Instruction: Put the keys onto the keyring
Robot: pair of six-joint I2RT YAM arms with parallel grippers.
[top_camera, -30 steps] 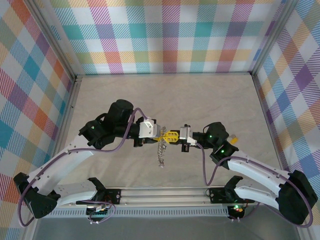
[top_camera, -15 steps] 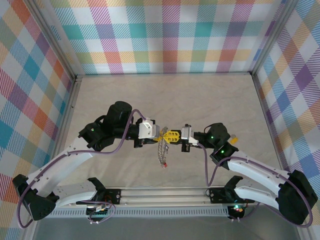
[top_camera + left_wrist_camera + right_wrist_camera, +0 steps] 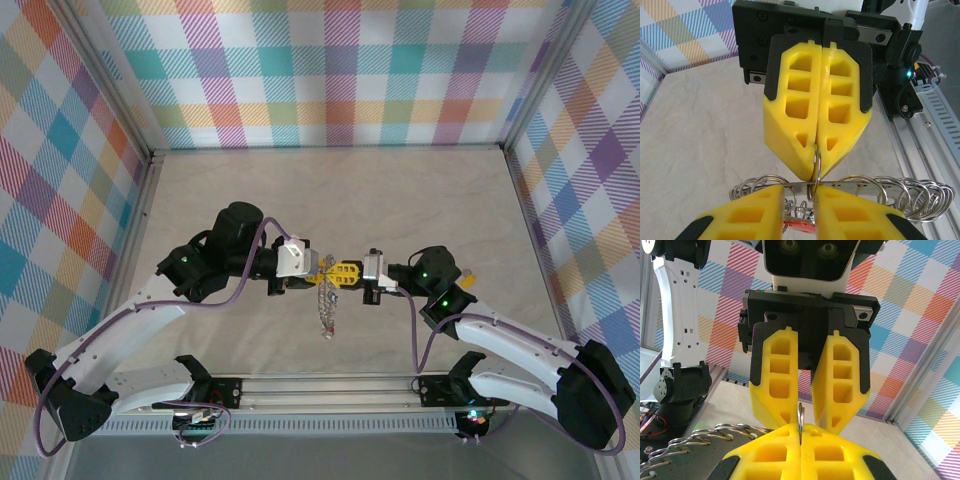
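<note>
The keyring (image 3: 325,310) has swung slightly and is dangling at six o'clock. With my right claw (image 3: 817,147) pinching the small ring (image 3: 800,412), I'm centring my parted left claw (image 3: 804,421).

Left pincer (image 3: 802,415) and right pincer (image 3: 817,152) yellow — keyring (image 3: 910,195) silvery, walls (image 3: 340,70) pastel plaid.

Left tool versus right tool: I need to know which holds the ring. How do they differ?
The left tool has its fingers apart; the right tool has them pressed together. The right tool pinches a small metal ring; the left tool grips nothing visible, the ring standing in its gap. Both have yellow fingers, facing tip to tip.
</note>
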